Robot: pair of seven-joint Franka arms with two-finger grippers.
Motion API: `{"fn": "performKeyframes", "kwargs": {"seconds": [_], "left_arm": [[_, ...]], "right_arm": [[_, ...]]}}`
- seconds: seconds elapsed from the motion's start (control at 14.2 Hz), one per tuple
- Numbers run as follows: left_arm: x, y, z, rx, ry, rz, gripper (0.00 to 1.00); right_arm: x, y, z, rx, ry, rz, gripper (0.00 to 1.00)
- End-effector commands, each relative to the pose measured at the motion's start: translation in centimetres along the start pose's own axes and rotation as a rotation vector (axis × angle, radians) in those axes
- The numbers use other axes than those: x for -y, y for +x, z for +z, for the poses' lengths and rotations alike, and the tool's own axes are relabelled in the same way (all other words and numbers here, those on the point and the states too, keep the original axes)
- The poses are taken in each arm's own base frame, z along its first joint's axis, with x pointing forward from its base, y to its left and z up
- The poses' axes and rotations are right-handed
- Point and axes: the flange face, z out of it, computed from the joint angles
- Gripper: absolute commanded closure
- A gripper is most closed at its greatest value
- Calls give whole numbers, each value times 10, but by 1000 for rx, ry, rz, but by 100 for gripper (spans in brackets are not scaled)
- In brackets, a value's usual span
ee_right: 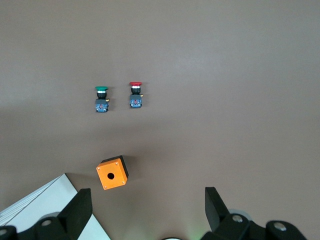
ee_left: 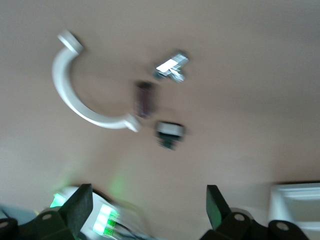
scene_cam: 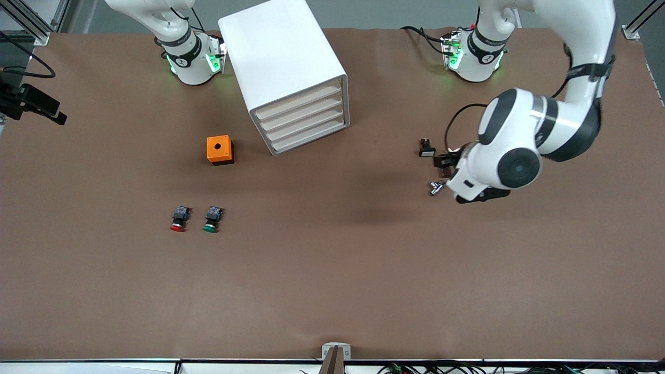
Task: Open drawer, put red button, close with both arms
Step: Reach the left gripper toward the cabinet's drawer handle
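The red button (scene_cam: 178, 218) lies on the brown table toward the right arm's end, beside an identical green-capped one (scene_cam: 212, 219); the right wrist view shows both, the red button (ee_right: 135, 95) and the green one (ee_right: 101, 98). The white cabinet (scene_cam: 283, 57) stands between the arm bases, with all of its several drawers (scene_cam: 304, 122) pushed in. My right gripper (ee_right: 147, 210) hangs open high over the table near the cabinet, holding nothing. My left gripper (ee_left: 148, 207) is open and empty over a cluster of small parts. The left arm's wrist (scene_cam: 488, 169) covers that gripper in the front view.
An orange box (scene_cam: 220, 149) with a round hole sits between the buttons and the cabinet. Three small parts (scene_cam: 426, 148) (scene_cam: 436, 188) (scene_cam: 444, 161) lie under the left arm's hand. A white curved piece (ee_left: 75, 95) shows beside them in the left wrist view.
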Motion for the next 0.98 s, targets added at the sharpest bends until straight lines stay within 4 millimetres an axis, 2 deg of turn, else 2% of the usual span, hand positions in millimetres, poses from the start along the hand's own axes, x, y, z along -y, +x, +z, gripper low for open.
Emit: {"fn": "performKeyframes", "kwargs": {"seconds": [0.0,0.14,0.42,0.49,0.63,0.77,0.84,0.91], "left_arm": [[-53,18,13,147,-77,-153,0],[-86,11,30,215,-93,-237,0],[-128,12,70,368,-84,-497,0],[-137,9,74,403,-79,-581,0],[-156,3,83,458,-48,-746,0],[-173,2,99,506,4,-923,0],[-181,0,105,534,32,-1007,0],[-187,-3,109,576,52,-1082,0]], "right_arm": [[-3,-11,2,-16,12,-9,0],[-2,-10,-1,-19,12,-9,0],[-2,-3,-5,-21,9,3,0],[5,5,11,11,1,-5,0],[10,12,11,-2,-28,-28,0],[24,21,24,19,-34,-52,0],[34,27,38,43,-44,-66,0],[36,40,61,85,-43,-62,0]]}}
